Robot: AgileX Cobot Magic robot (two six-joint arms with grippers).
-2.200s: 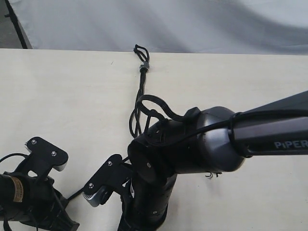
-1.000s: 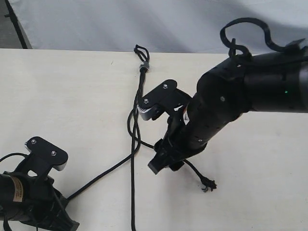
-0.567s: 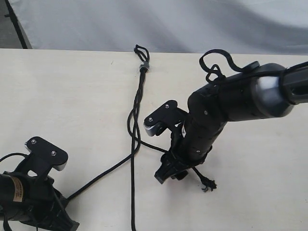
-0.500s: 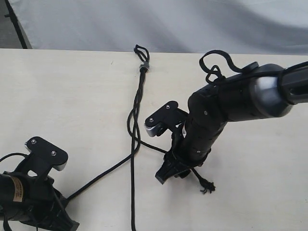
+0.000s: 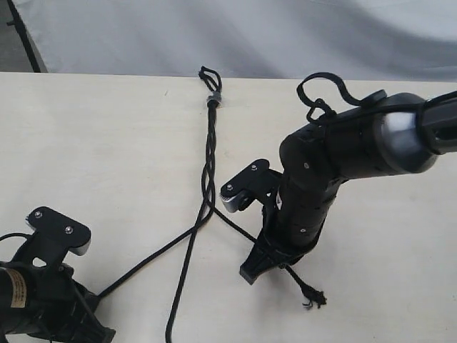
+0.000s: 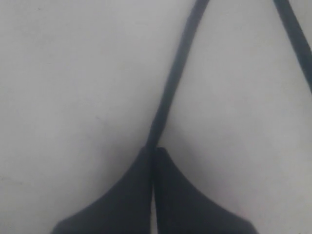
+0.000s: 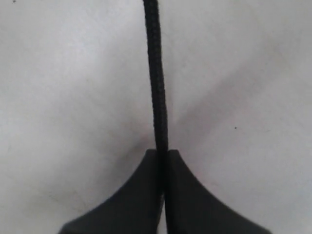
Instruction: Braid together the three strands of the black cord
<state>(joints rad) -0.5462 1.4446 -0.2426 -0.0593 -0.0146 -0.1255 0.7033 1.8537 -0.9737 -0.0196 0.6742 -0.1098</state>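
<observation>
Two strands (image 5: 150, 259) are being pinched by your left gripper (image 6: 152, 149) and right gripper (image 7: 162, 151), so be pulling evenly away from the grey band (image 5: 213, 98), tightening the braid (image 5: 210, 143).

Pale table (image 5: 86, 143), grey backdrop (image 5: 235, 36)

A pale cream surface (image 5: 93, 143) fills most of the exterior view; it is smooth and matte. At 12 o'clock a grey-white cloth (image 5: 235, 36) with soft creases hangs behind its far edge. At 11 o'clock a thin dark bar (image 5: 25, 39) slants. The light is even, the shadows faint.
</observation>
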